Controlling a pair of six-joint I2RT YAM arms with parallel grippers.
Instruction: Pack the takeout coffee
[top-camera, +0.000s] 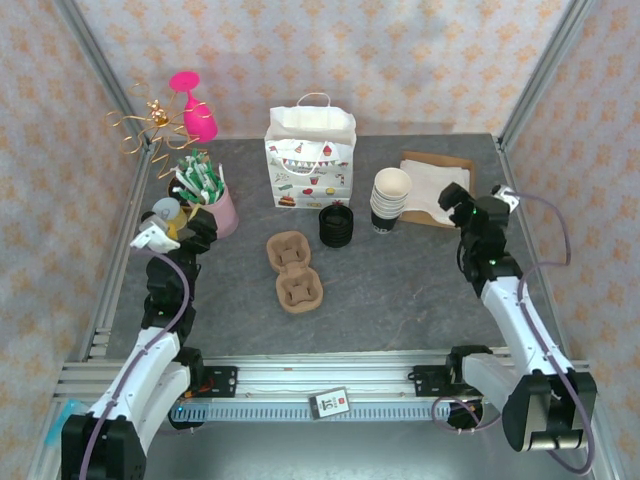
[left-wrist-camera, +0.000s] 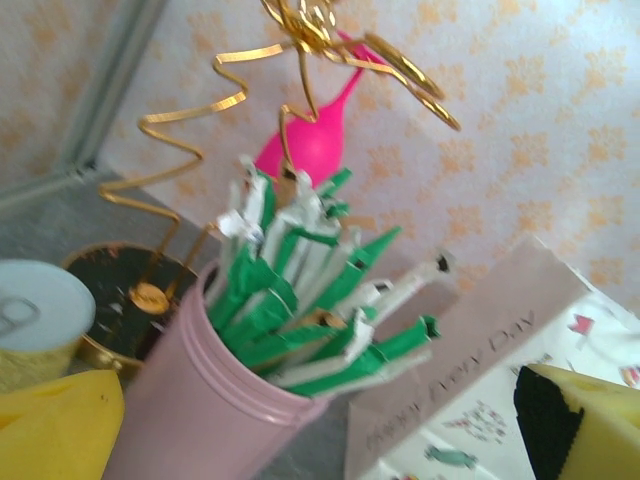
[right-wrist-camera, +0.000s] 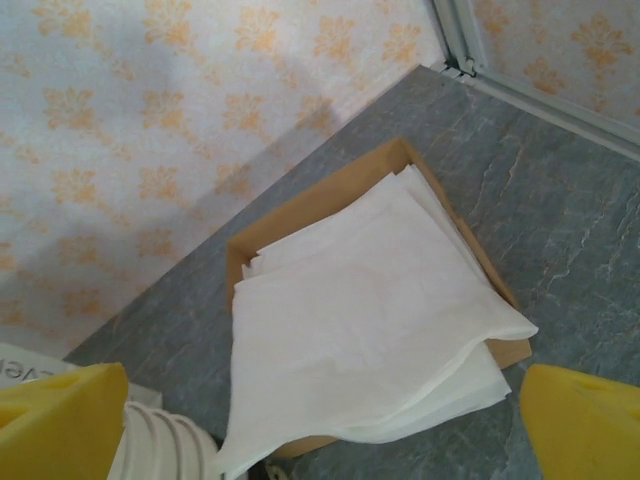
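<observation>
Two grippers (top-camera: 198, 225) (top-camera: 458, 197) agape, one carrier (top-camera: 293, 270), one paper bag (top-camera: 310, 160)

The wrist views' bottom edges crop the cup stack (right-wrist-camera: 165, 447) and the gift bag (left-wrist-camera: 470, 372).

Both arms reach forward from their bases with elbows bent, the left gripper (top-camera: 198, 224) far out on the left and the right gripper (top-camera: 456, 196) on the right, each empty with yellow fingers (right-wrist-camera: 60, 420) spread wide.
</observation>
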